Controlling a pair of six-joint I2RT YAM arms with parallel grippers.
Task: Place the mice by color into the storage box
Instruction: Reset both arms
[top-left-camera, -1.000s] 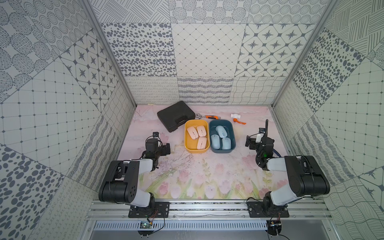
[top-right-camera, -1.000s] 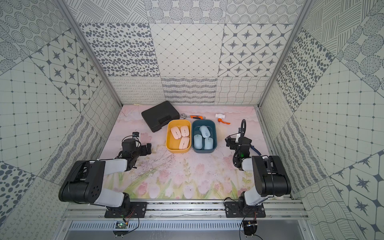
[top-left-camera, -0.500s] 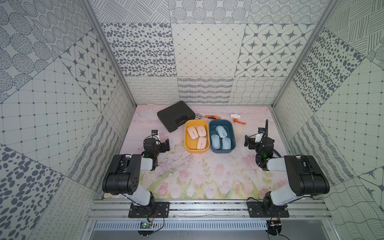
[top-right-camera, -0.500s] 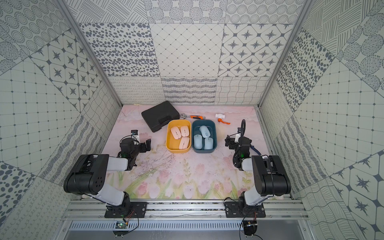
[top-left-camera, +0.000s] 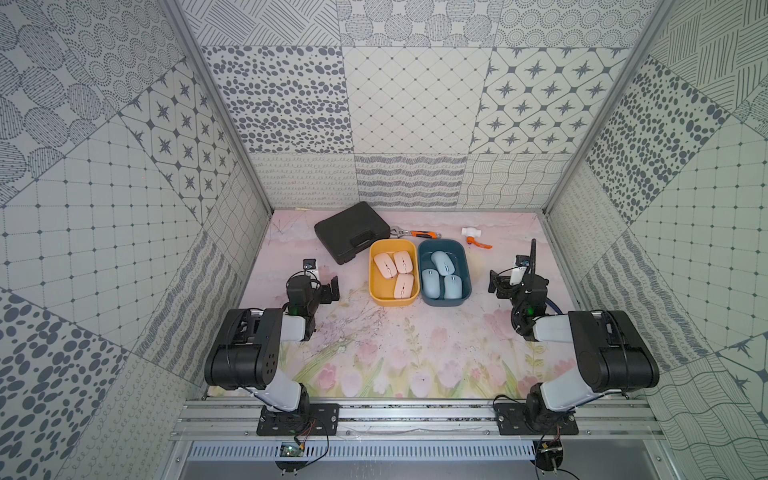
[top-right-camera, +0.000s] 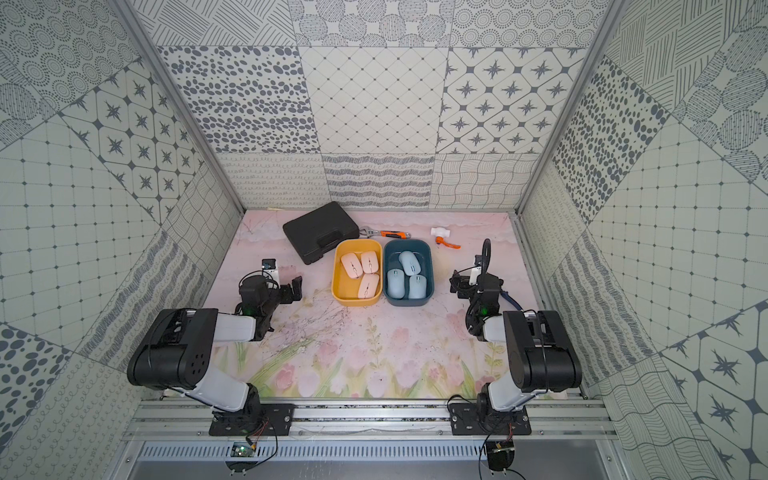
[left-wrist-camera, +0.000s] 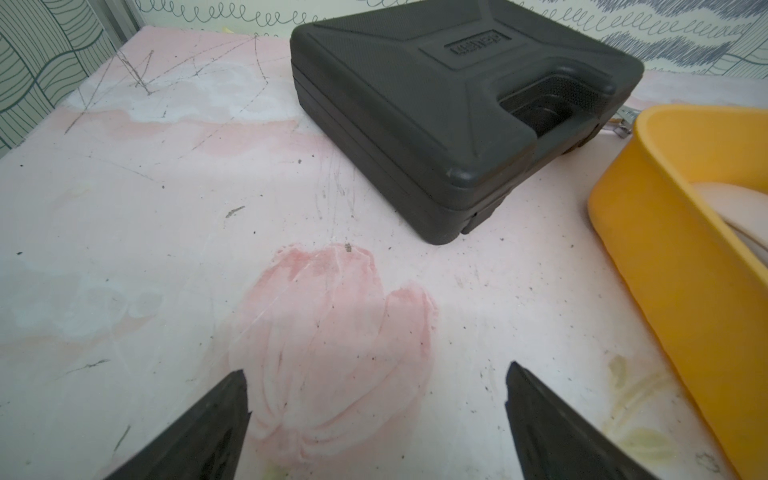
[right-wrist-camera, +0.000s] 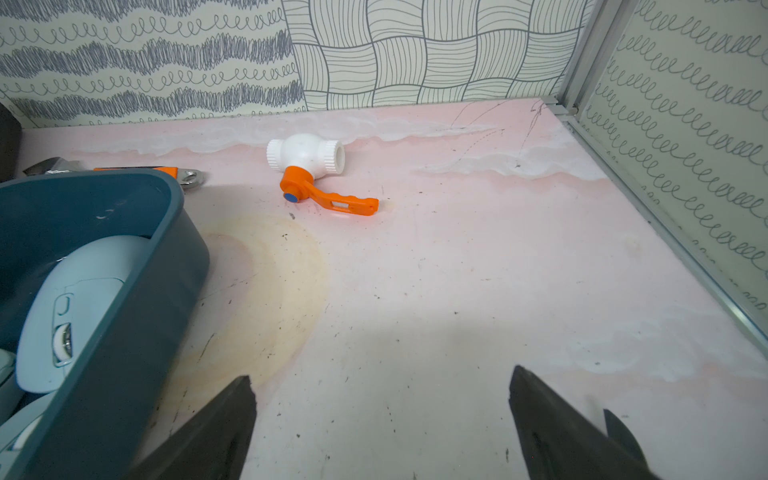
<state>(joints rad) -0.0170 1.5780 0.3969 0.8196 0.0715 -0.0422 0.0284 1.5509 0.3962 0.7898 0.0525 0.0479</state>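
Both top views show three pale pink mice (top-left-camera: 395, 270) (top-right-camera: 362, 270) lying in the yellow storage box (top-left-camera: 379, 293) (top-right-camera: 341, 291). Three light blue mice (top-left-camera: 441, 274) (top-right-camera: 409, 262) lie in the dark blue storage box (top-left-camera: 444, 302) (top-right-camera: 408, 302) beside it. My left gripper (top-left-camera: 328, 291) (top-right-camera: 291, 291) (left-wrist-camera: 377, 368) hovers low over bare mat left of the yellow box, open and empty. My right gripper (top-left-camera: 496, 286) (top-right-camera: 456, 284) (right-wrist-camera: 380, 372) stands open and empty right of the blue box (right-wrist-camera: 137, 291), where a blue mouse (right-wrist-camera: 75, 307) shows.
A black tool case (top-left-camera: 353, 230) (left-wrist-camera: 436, 104) lies behind the yellow box (left-wrist-camera: 665, 257). An orange-handled wrench (top-left-camera: 419, 234) (right-wrist-camera: 137, 169) and a white valve with an orange lever (top-left-camera: 473, 237) (right-wrist-camera: 307, 162) lie near the back wall. Patterned walls close in three sides.
The left arm's elbow has drawn back a little while its gripper stays near the same spot. The right arm has barely moved. Both grippers stay open.
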